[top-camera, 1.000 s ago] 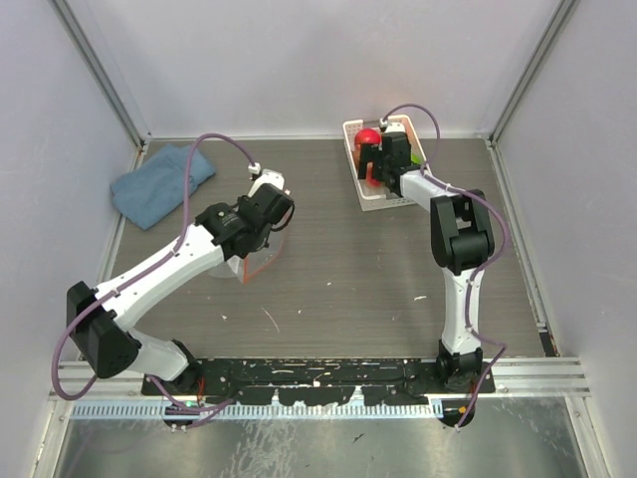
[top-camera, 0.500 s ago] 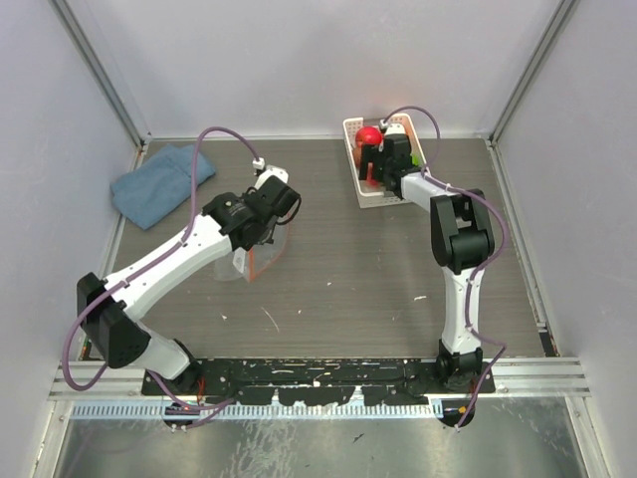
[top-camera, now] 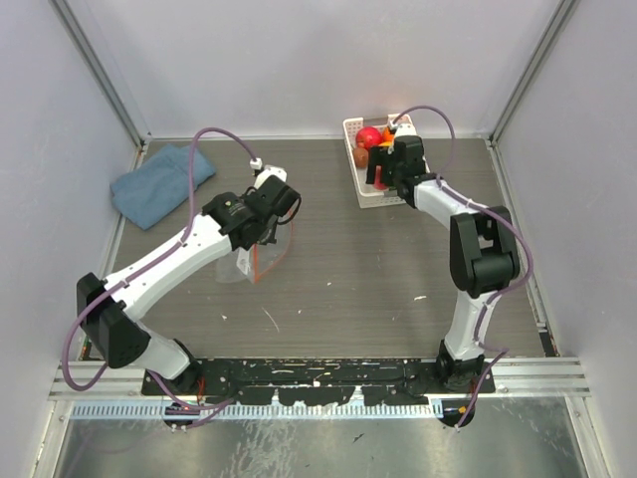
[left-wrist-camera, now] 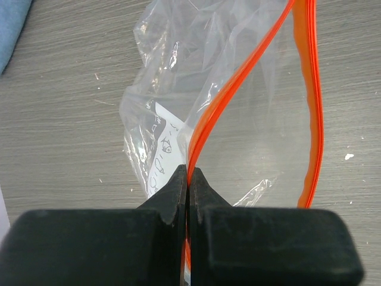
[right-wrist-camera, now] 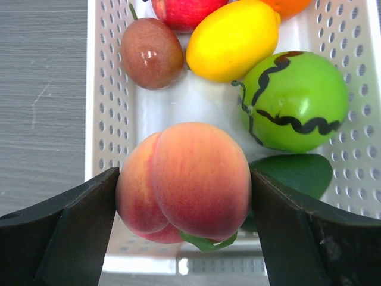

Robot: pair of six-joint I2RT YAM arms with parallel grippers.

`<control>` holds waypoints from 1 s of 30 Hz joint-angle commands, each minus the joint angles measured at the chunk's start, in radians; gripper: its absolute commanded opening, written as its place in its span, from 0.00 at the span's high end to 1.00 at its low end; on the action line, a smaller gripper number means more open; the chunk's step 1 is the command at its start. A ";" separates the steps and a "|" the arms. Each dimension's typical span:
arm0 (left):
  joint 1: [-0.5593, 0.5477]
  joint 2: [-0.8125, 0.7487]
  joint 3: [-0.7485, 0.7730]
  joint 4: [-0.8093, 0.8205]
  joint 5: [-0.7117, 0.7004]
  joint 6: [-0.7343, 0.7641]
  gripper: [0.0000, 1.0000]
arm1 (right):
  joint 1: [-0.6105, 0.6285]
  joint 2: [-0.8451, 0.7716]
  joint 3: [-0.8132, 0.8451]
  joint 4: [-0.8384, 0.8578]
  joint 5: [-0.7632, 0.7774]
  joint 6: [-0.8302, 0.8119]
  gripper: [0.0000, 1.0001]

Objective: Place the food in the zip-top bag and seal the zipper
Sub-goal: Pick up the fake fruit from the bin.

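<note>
Left hand [left-wrist-camera: 189,179]: fingers closed tight, pinching one side of the zipper [left-wrist-camera: 250,65] partway along it.
Zip-top bag [left-wrist-camera: 172,71]: hanging from that pinch with its mouth gaping, its crinkled body and white label [left-wrist-camera: 161,149] lying on the counter [top-camera: 348,259], left of centre.
Right hand [right-wrist-camera: 184,196]: gripping the peach [right-wrist-camera: 190,173] between both fingers, over the near end of the white basket [right-wrist-camera: 107,89].
Other food: the brown [right-wrist-camera: 152,53], yellow [right-wrist-camera: 232,39], green [right-wrist-camera: 294,101], red [right-wrist-camera: 181,9] and orange [right-wrist-camera: 286,5] fruits are sitting in the basket.
Blue cloth [top-camera: 159,184]: lying at the far left.
</note>
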 commanded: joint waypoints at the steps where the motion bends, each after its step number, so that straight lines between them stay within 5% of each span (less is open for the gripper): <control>1: 0.004 -0.049 -0.010 0.055 0.007 -0.027 1.00 | -0.005 -0.148 -0.059 0.049 -0.024 0.025 0.44; 14: 0.004 -0.074 -0.059 0.138 0.091 -0.073 1.00 | 0.055 -0.497 -0.332 0.158 -0.165 0.138 0.46; 30: 0.005 -0.086 -0.022 0.127 0.156 -0.117 1.00 | 0.368 -0.805 -0.576 0.488 -0.242 0.324 0.46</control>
